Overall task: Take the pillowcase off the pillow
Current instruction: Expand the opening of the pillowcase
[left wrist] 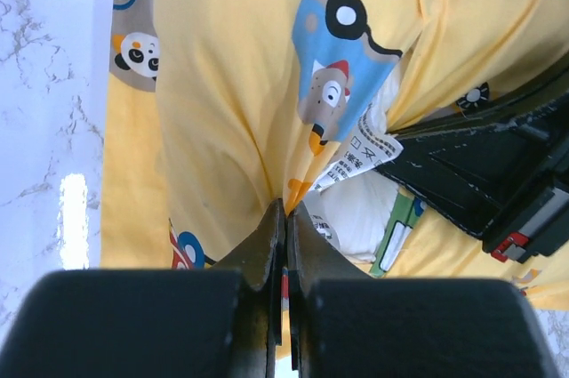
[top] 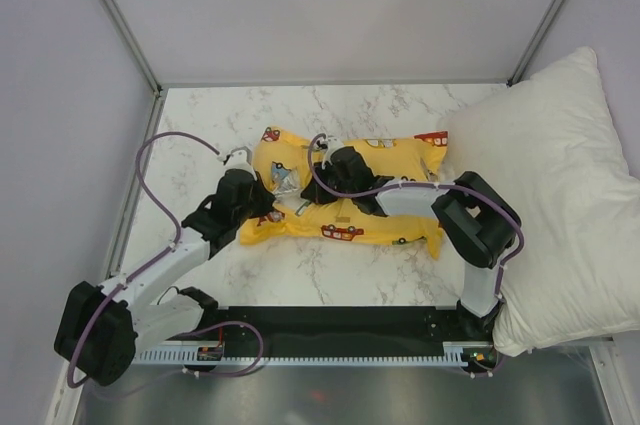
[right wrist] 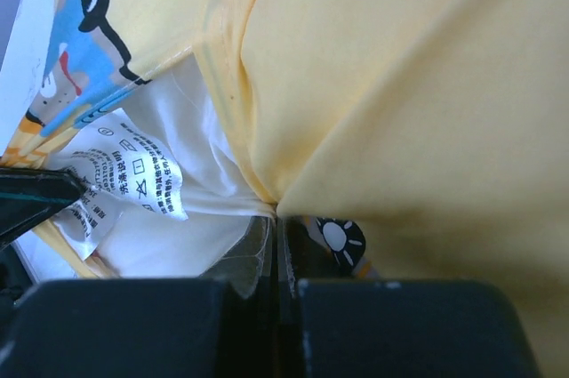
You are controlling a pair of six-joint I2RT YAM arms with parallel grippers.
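Observation:
The yellow pillowcase (top: 350, 230), printed with cartoon vehicles, lies crumpled mid-table. At its open end the pale pillow (left wrist: 360, 213) shows, with a white care label (right wrist: 124, 169) hanging out. My left gripper (left wrist: 286, 207) is shut, pinching a fold of the yellow pillowcase (left wrist: 231, 111) beside the opening; from above it (top: 268, 187) sits at the case's left part. My right gripper (right wrist: 277, 218) is shut on the pillowcase (right wrist: 382, 111) edge right where it meets the pillow (right wrist: 191, 209); I cannot tell whether pillow cloth is caught too. The two grippers are close together.
A much larger bright white pillow (top: 560, 185) leans at the table's right side, overhanging the edge. The marble table (top: 200, 125) is bounded by grey walls behind and on the left. The right gripper's black body (left wrist: 484, 173) crosses the left wrist view.

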